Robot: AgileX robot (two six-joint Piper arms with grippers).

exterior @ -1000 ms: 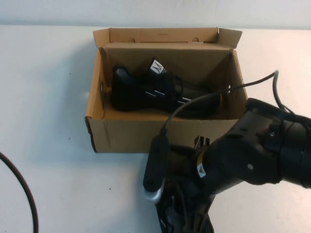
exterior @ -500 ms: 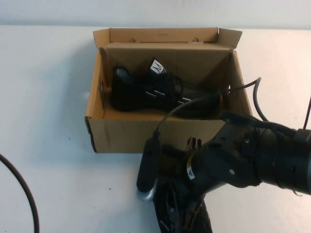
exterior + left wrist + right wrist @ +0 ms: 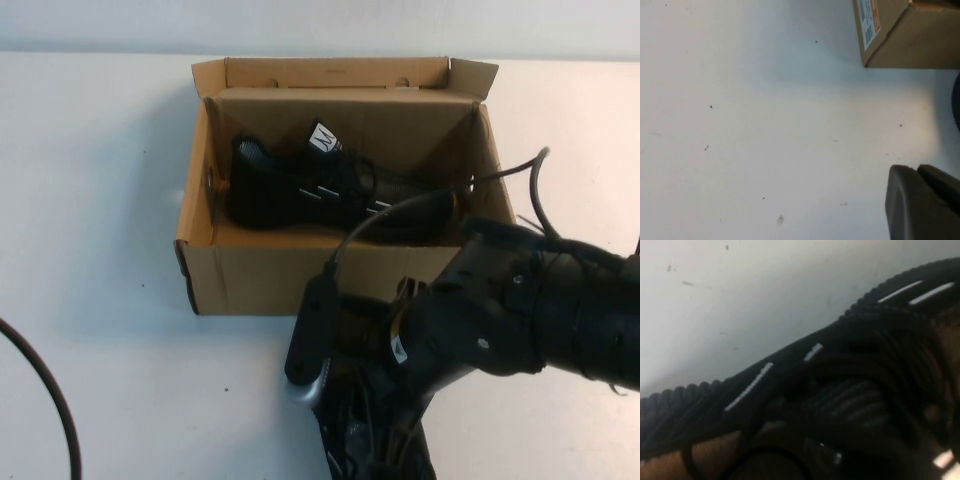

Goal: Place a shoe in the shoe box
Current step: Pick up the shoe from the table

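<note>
At six o'clock on the table (image 3: 120, 220), my right gripper (image 3: 375, 440) sits low over a second shoe (image 3: 350, 455); whether its fingers are spread I cannot tell. Toward twelve o'clock the shoe box (image 3: 260, 275) stands open with one shoe (image 3: 300, 185) inside. My left gripper (image 3: 920, 200) hovers over bare table, state unclear.

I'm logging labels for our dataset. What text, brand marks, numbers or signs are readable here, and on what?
Shoe box: orange-and-white sticker with a barcode, print too blurred to read.
Shoe in the box: white tongue tag with a dark mark, not legible.
Right arm over the second shoe: white warning sticker with a dark triangle, no words readable.
Right gripper: hidden under its arm.
Left gripper: no text.
</note>
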